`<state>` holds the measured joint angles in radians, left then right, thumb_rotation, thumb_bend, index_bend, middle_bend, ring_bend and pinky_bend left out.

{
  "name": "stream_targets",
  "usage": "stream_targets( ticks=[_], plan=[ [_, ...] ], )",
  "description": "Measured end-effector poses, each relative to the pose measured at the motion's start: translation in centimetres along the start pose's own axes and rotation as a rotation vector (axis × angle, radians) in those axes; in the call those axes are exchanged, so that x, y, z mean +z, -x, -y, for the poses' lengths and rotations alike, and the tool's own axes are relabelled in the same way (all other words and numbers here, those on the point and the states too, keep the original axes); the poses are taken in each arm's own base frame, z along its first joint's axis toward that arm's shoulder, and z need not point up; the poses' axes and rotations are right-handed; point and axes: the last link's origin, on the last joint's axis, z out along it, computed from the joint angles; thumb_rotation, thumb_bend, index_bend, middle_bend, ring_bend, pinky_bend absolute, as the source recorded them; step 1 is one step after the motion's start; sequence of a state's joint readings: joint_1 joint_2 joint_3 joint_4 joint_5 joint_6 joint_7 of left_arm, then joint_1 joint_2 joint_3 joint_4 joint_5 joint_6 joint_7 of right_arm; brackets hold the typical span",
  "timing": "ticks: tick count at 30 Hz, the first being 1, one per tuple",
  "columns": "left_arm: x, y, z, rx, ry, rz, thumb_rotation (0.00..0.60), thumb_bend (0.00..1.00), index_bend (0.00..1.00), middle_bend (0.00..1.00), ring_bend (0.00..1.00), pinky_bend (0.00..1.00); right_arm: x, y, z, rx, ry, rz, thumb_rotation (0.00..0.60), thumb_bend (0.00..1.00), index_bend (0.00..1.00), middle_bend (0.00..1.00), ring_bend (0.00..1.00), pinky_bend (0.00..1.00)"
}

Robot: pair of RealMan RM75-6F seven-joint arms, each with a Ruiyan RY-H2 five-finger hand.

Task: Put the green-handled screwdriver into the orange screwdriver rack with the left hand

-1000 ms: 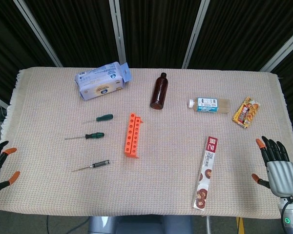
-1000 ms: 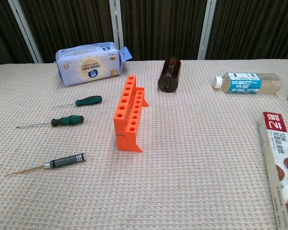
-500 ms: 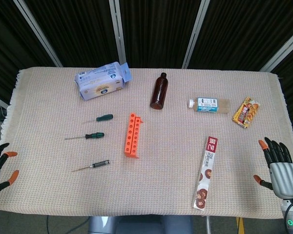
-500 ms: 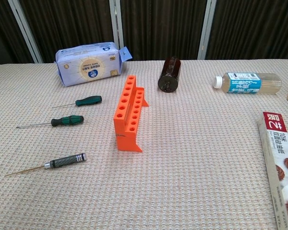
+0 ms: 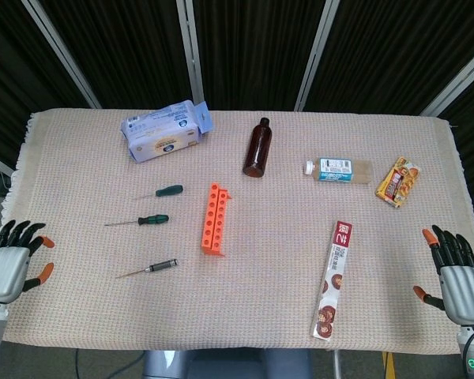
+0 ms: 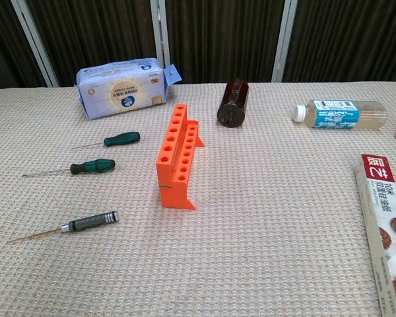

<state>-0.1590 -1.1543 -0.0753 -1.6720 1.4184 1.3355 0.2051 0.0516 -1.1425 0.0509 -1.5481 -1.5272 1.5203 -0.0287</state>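
Woven beige cloth covers desk [image 5: 245, 316]. Your left hand [image 5: 8, 264] and right hand [image 5: 456, 276] hover at near edges, fingers apart, holding nothing. Three screwdrivers: grey-handled screwdriver [image 6: 86, 223] nearest, two green-handled screwdrivers [image 6: 92, 166] [image 6: 121, 139] beyond, just left of one orange screwdriver rack [image 6: 178, 155]. Bare cloth between.

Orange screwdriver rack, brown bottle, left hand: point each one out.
orange screwdriver rack [image 6: 175, 158], chest view, middle of its holed top.
brown bottle [image 5: 257, 150], head view, middle of its body.
left hand [image 5: 8, 264], head view, back of the hand.
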Motion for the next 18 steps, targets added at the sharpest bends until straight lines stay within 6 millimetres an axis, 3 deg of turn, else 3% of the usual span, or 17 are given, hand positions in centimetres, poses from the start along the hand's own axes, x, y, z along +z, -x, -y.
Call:
stream_targets(
  ticks=[9,18],
  plan=[
    [6.5,0.0,-5.2,0.098,0.139,0.089,0.600,0.29,0.40,0.15,0.06,0.00,-0.6,0.0,-0.5,0.000,0.021,0.001,0.600,0.00,0.00,0.00,0.00,0.01],
    [12.1,1.4,-10.9,0.226,0.244,0.175,0.600,0.26,0.37,0.12,0.05,0.00,-1.1,-0.1,-0.8,-0.001,0.041,0.000,0.600,0.00,0.00,0.00,0.00,0.01]
  ],
)
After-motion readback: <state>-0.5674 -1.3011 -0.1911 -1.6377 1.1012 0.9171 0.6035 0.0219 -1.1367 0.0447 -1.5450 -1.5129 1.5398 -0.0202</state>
